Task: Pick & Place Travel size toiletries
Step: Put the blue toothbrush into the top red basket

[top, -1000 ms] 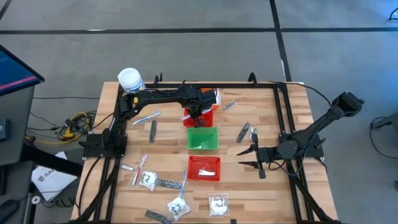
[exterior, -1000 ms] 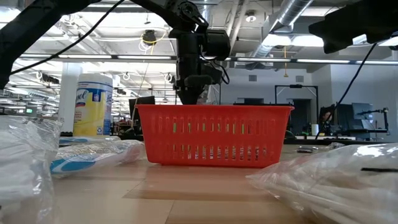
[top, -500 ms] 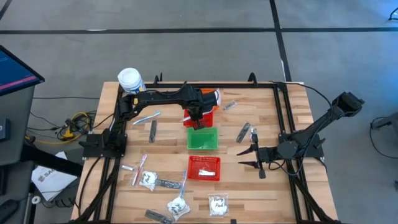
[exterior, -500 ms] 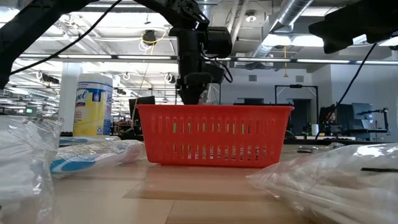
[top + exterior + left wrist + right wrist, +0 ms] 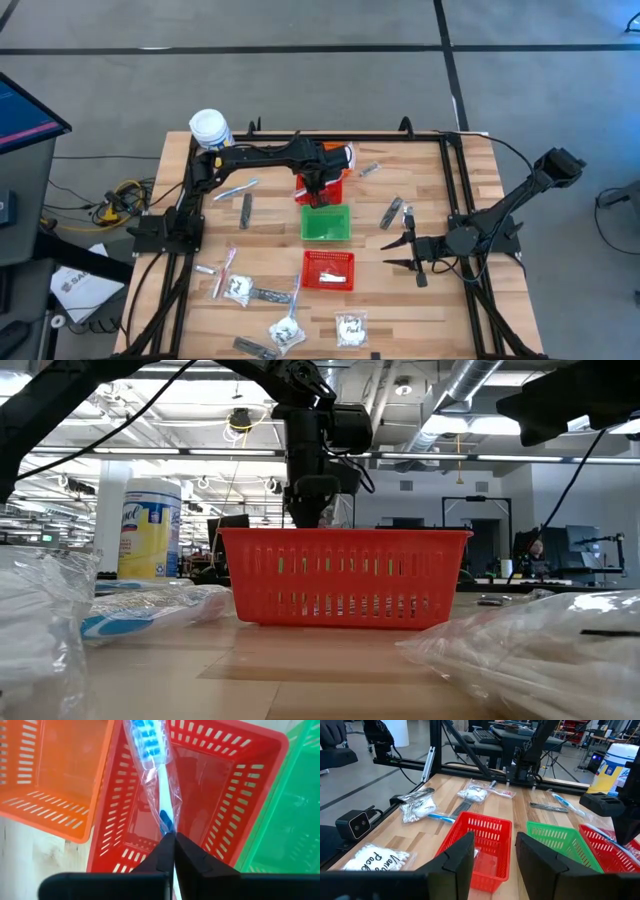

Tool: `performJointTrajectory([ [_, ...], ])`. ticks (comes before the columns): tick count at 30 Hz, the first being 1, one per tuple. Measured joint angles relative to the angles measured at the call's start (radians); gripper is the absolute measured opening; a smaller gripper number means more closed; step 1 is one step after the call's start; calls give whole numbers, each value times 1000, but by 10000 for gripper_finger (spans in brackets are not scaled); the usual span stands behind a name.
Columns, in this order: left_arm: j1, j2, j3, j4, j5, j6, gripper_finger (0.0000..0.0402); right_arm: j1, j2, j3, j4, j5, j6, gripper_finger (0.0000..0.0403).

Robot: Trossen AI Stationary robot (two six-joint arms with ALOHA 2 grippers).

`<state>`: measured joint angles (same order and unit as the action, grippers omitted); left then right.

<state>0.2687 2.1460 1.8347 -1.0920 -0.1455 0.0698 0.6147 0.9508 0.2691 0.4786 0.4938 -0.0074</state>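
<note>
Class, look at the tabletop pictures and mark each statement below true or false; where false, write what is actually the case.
1. The left gripper has its jaws shut on a wrapped toothbrush. True.
2. That toothbrush hangs over the green basket. False: it is over a red basket, between the orange basket and the green one.
3. The right gripper holds a sachet. False: its jaws are open and empty, near the table's right side.
4. The white jar stands at the table's far left corner. True.
5. Three baskets sit on the table. False: there are four, two of them red.
</note>
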Motion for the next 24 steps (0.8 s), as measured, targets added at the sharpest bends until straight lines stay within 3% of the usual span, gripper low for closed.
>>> performJointTrajectory([
  [15,13,0,0,1,45,8,0,0,0,0,0,0,0,140],
  [24,11,-8,0,-4,5,25,0,0,0,0,0,0,0,139],
])
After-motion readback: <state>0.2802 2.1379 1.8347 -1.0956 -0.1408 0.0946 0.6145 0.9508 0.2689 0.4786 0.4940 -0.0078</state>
